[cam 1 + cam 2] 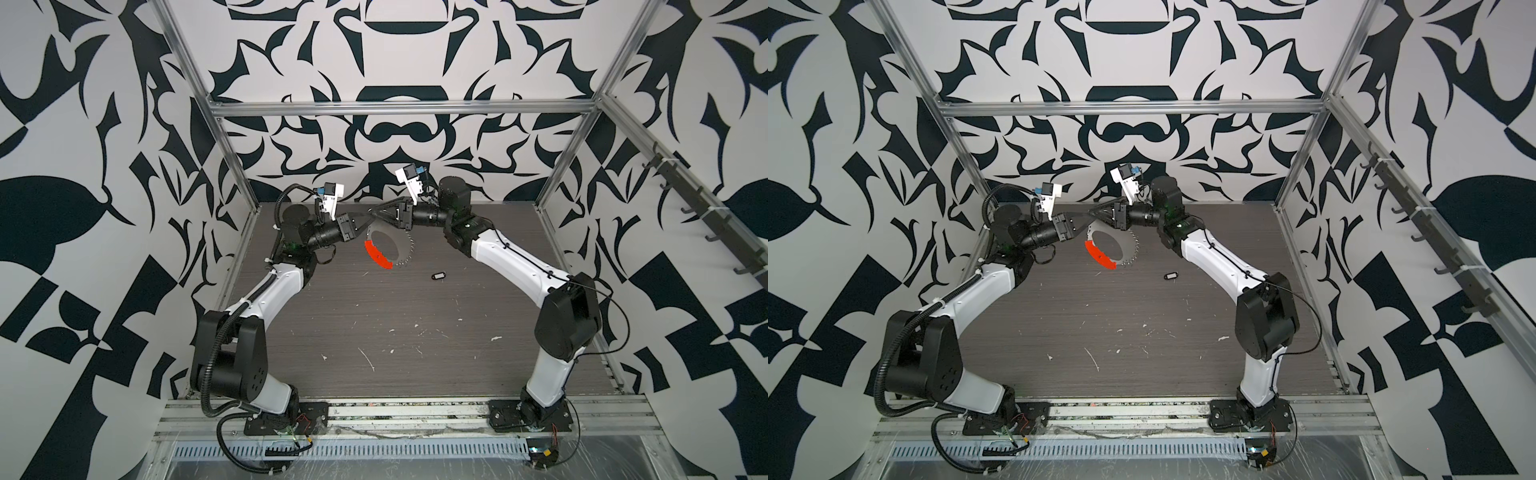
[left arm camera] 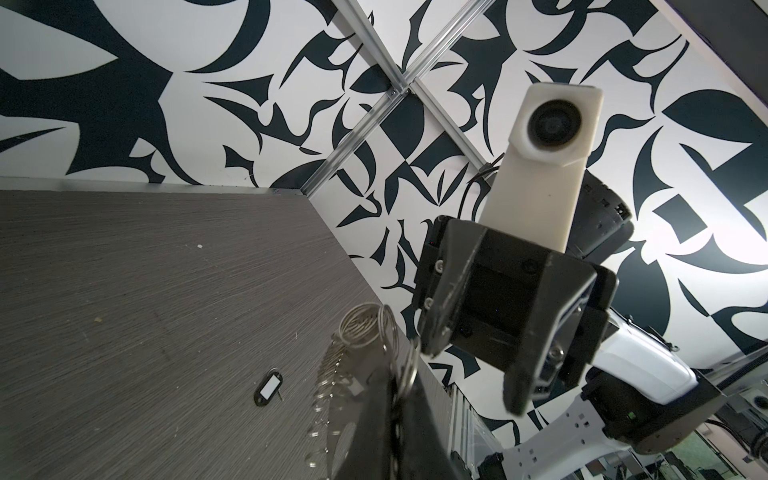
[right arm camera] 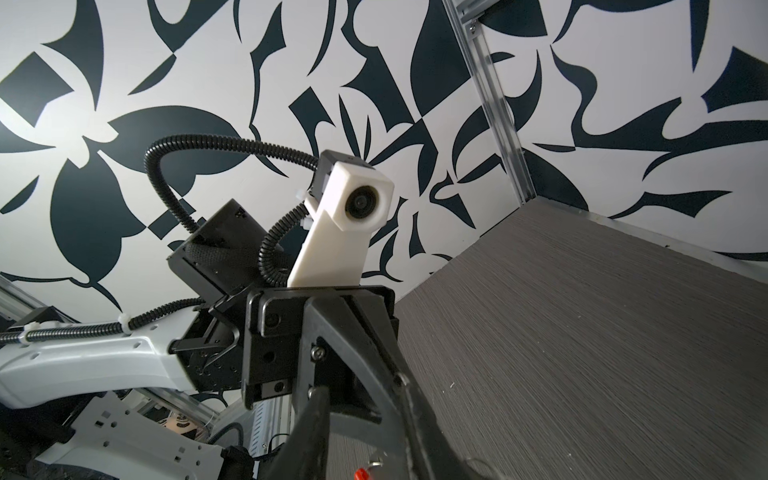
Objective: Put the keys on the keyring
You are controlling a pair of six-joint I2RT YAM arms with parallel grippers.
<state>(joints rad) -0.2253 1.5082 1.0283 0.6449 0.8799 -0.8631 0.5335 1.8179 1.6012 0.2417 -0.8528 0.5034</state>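
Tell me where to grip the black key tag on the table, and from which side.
Grip the key tag across its two long edges, mid-length, coming straight down. It lies flat on the table, clear of the keyring, so probably only its narrow width fits between fingers.

Key tag [image 1: 437,275] lies on table [image 1: 395,332]; keyring [image 1: 402,245] to its left.
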